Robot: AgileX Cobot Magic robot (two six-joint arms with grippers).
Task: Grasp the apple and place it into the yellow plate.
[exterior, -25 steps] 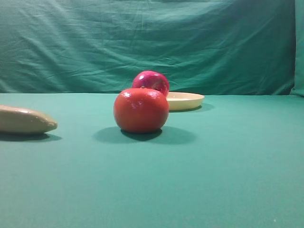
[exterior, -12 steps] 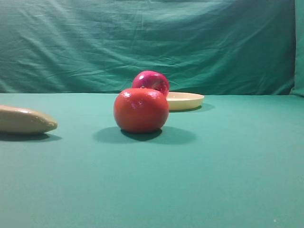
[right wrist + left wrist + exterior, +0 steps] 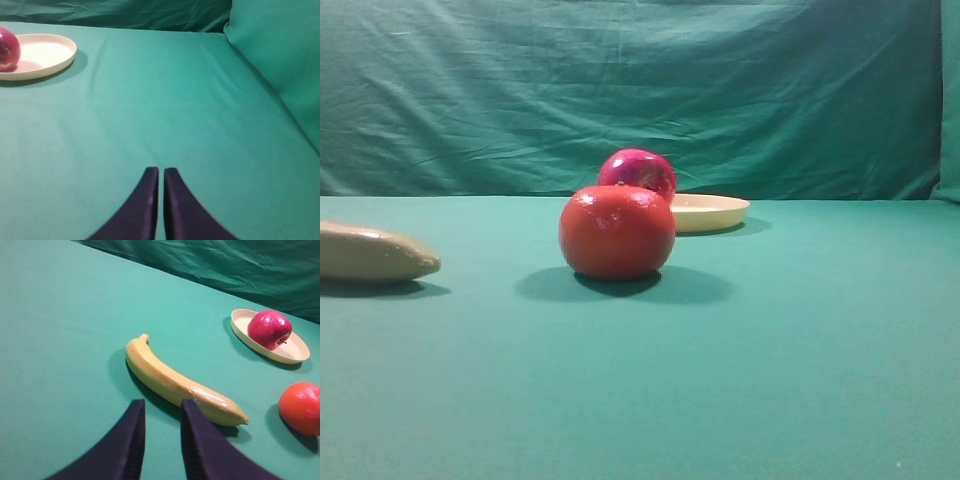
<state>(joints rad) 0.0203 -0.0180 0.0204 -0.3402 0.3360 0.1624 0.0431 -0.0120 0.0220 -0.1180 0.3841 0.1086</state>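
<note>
Green cloth is covering the tabletop [image 3: 800,350] and hanging as a backdrop [image 3: 620,90].
The apple [image 3: 269,329] is sitting in the yellow plate [image 3: 290,354]; left fingers [image 3: 137,440] are standing slightly parted, right fingers [image 3: 147,200] nearly touching, both empty.

Glossy magenta-red apple [image 3: 269,328] resting inside shallow pale-yellow plate [image 3: 295,350], near its edge

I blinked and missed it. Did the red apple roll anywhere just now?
No. The apple sits in the same spot, behind the orange-red fruit and at the yellow plate's left edge.
</note>
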